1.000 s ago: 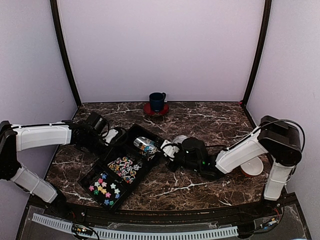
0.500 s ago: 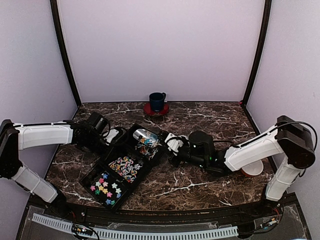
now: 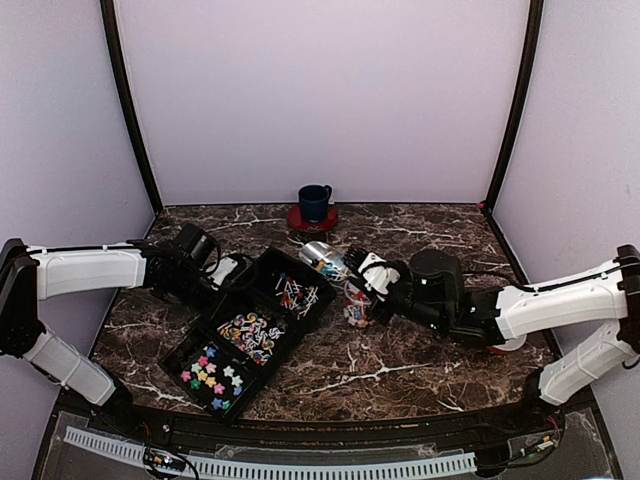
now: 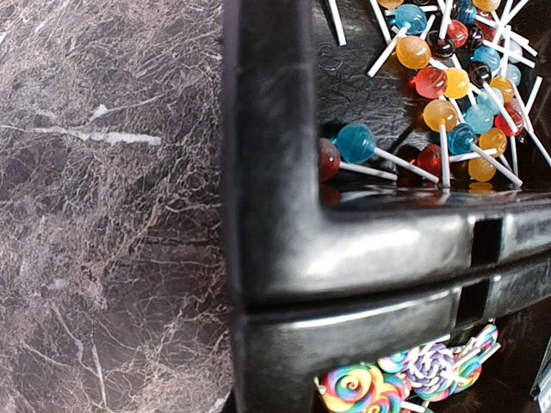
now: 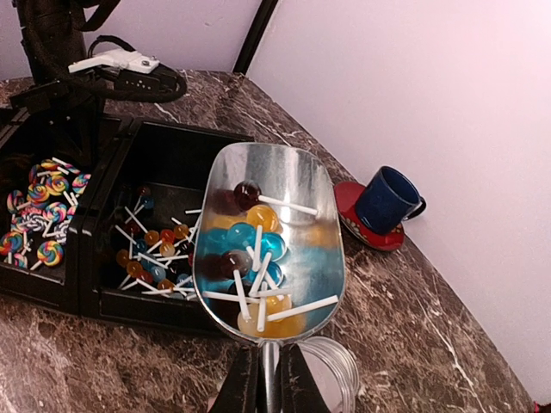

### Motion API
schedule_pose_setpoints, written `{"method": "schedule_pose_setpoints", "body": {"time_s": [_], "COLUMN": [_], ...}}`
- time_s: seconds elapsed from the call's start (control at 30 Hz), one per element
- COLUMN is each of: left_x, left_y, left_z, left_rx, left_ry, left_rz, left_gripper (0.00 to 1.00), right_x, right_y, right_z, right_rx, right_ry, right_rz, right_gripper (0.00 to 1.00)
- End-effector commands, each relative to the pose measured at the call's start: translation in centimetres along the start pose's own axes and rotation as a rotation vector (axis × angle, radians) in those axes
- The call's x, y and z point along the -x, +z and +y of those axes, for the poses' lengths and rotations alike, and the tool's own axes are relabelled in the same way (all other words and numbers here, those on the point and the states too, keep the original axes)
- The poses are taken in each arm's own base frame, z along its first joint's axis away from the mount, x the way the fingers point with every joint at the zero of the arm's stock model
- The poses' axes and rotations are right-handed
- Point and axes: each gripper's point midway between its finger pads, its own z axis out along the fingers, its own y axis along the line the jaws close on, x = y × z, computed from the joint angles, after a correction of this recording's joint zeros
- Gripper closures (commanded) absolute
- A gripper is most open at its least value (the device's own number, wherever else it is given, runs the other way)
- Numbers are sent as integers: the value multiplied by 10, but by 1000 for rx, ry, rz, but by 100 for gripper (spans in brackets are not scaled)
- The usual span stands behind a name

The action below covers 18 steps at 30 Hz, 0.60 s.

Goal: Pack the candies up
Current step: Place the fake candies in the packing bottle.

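Lilac walls all round and a dark marbled counter [image 3: 400, 370] below. Biggest thing on it is the black three-compartment tray [image 4: 275, 258], lying at an angle left of the counter's middle. The left gripper [image 3: 226, 272] is closed, tight up against the tray's far-left rim; whether it pinches that rim, I cannot tell. The right arm stretches in from the right edge, and the right gripper [image 5: 263, 383] is clamped on the handle of a metal scoop [image 5: 284, 172], which is raised just off the tray's far end.

A clear jar [image 5: 340, 366] stands on the counter beneath the scoop's handle end, just beside the tray. A blue cup [image 3: 314, 201] on a red saucer [image 3: 312, 220] sits at the far edge, well apart.

Now the candies [image 5: 244, 237] — a heap of ball lollipops, blue, amber and dark, with white sticks, rides in the scoop. More lie in the tray: ball ones at the far end, swirls in the middle, stars at the near end.
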Motion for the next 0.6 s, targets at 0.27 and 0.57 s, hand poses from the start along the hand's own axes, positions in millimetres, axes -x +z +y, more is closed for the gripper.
{"method": "schedule_pose_setpoints", "body": {"time_s": [0.27,0.57], "left_x": [36,36], "left_y": [-18,-17], "left_z": [-10,-10], "left_rx": [-61,-65], "left_ry": [-12,-15], "left_rz": [-116,-113], "left_gripper": [100,100], "right_x": [-15,-33], "right_y": [-67,-101], "right_z": [-45,-53], "right_rx": [-117,-117], "right_ry": [63,77], "right_rz": [171,336], "right_gripper": [100,100]}}
